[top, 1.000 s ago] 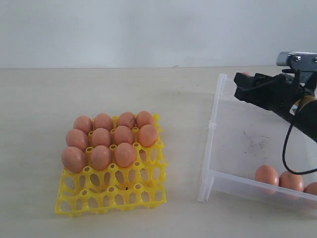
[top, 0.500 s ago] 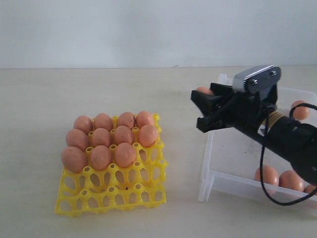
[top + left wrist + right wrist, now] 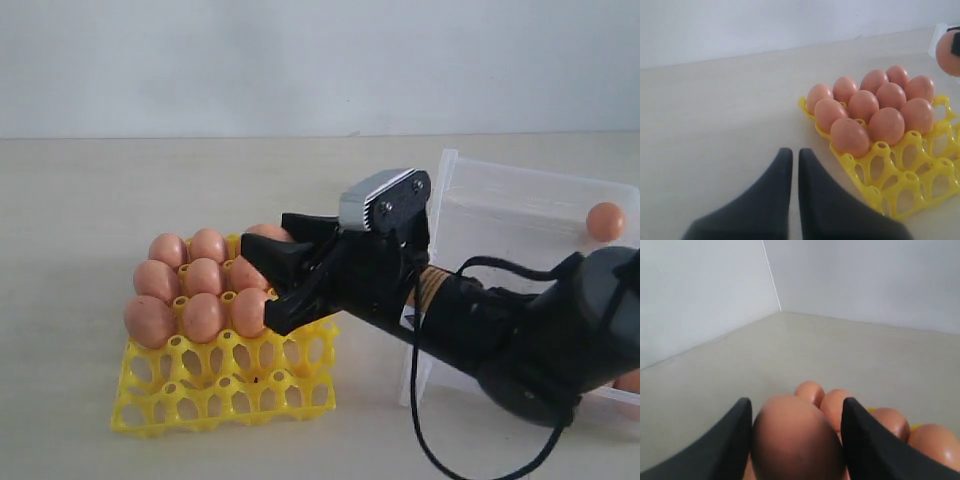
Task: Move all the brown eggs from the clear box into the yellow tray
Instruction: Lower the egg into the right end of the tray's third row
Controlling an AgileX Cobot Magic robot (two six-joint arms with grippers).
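Swinging across: right gripper (image 3: 265,282) is now hanging over the far right part of the yellow tray (image 3: 150,405). A second ago it was over the clear box (image 3: 520,205), and half a second ago it was crossing the box's left wall. Jaws are standing part-way apart and pinching the held egg (image 3: 792,437) from both sides. So I'm reading this as the carry leg ending, with placement coming up.

Tray is holding the seated eggs (image 3: 205,275), eleven by my count in the left wrist view, same as a second ago: two full back rows plus three in the third. I'm judging the free cup at the right end of that third row as the likely target, with the two front rows sitting unfilled after it. Arm is hiding that cup in the exterior view, so I'm not confirming alignment.

Box is not emptied yet. One loose egg (image 3: 605,221) is lying by the far wall. The eggs seen at the near wall earlier are now sitting behind the arm, apart from a sliver at the frame edge.

Left gripper (image 3: 791,150) is idling near the tray, fingers nearly touching, carrying nothing.

Tabletop (image 3: 90,200) is looking flat, pale beige and matte. Wall (image 3: 300,60) behind is plain off-white, and the right wrist view is catching a room corner.
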